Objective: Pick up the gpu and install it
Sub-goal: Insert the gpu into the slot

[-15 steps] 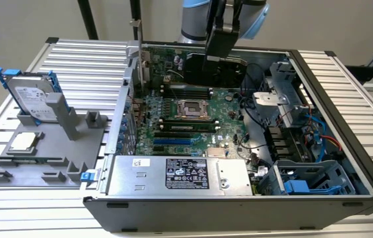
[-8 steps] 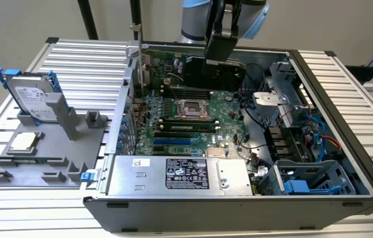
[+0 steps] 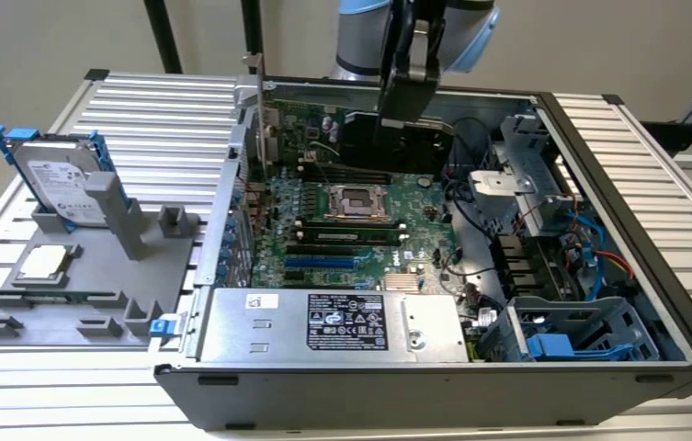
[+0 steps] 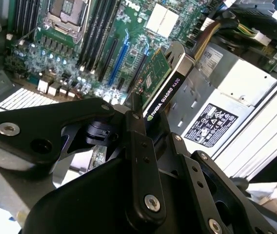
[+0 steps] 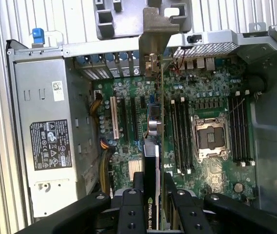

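In the exterior view the gpu hangs as a black slab above the back part of the motherboard inside the open computer case. My gripper comes down from above and is shut on its upper edge. The second wrist view shows the gpu edge-on, its green board facing the blue expansion slots, with my fingers clamped on it. In the first wrist view the gpu runs from my gripper to its silver end bracket, which is near the case's rear slot openings.
A power supply fills the case's near side, and drive cages with cables stand on the exterior view's right. The empty CPU socket lies mid-board. Outside, a grey fixture holds a hard drive in a blue frame and a CPU chip.
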You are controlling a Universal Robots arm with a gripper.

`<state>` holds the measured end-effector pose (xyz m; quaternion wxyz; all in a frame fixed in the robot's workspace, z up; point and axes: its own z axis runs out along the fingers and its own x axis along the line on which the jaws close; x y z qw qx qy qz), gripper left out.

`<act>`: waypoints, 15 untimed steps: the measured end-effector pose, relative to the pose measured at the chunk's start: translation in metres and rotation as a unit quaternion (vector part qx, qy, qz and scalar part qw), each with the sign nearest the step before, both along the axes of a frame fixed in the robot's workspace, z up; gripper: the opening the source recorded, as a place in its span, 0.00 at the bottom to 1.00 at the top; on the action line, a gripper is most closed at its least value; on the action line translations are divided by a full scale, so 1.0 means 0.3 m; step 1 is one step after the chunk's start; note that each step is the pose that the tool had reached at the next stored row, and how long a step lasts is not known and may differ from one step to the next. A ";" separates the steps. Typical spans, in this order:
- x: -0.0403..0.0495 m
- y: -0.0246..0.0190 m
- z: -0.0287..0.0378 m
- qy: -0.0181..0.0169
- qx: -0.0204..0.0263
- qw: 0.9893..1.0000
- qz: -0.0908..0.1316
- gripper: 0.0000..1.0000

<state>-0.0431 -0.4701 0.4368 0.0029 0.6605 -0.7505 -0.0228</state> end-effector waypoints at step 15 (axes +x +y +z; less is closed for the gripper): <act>0.000 0.000 -0.024 0.000 0.000 1.000 0.000 0.00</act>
